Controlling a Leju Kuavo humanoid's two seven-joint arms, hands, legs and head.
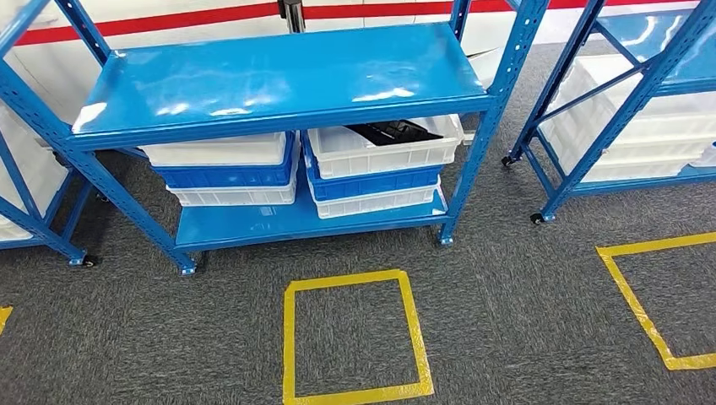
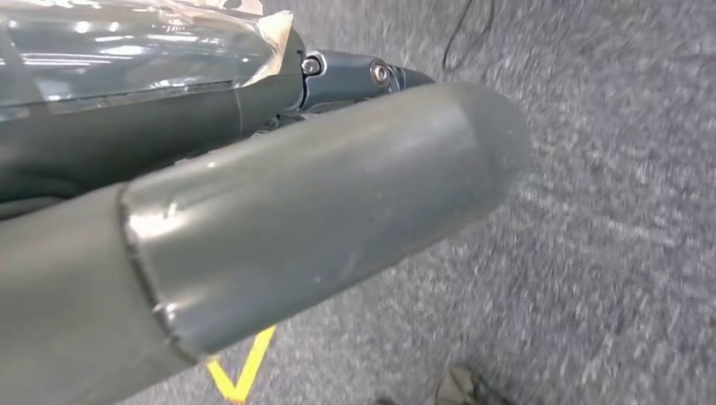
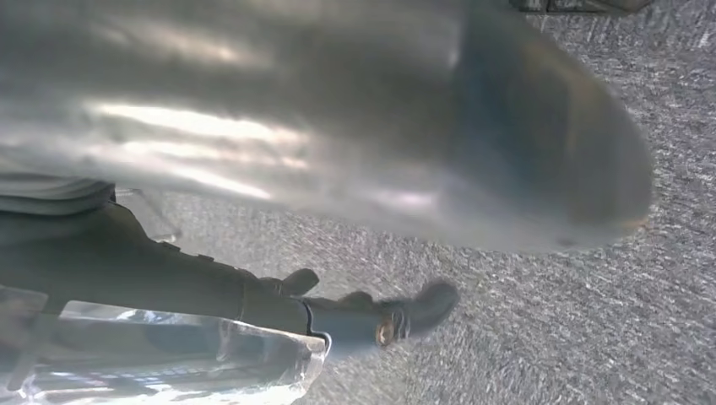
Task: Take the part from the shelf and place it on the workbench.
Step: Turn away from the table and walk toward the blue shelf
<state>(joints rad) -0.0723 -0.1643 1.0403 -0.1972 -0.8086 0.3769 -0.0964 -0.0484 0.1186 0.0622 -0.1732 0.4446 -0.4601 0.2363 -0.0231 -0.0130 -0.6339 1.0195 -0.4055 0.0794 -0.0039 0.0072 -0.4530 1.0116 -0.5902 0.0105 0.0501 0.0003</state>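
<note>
1. Black part (image 1: 393, 131) lies in the top white bin (image 1: 384, 148) on the right side of the blue shelf's (image 1: 279, 76) lower level, under the upper deck.
2. That bin tops a stack of a blue and a white one; a second stack (image 1: 226, 169) stands just beside it on the left.
3. Yellow tape square (image 1: 355, 337) marks the grey carpet in front of the shelf.
4. Left hand (image 2: 321, 211) hangs over the carpet, thumb straight, holding nothing.
5. Right hand (image 3: 371, 160) is blurred; its fingers extend, nothing in them.
</note>
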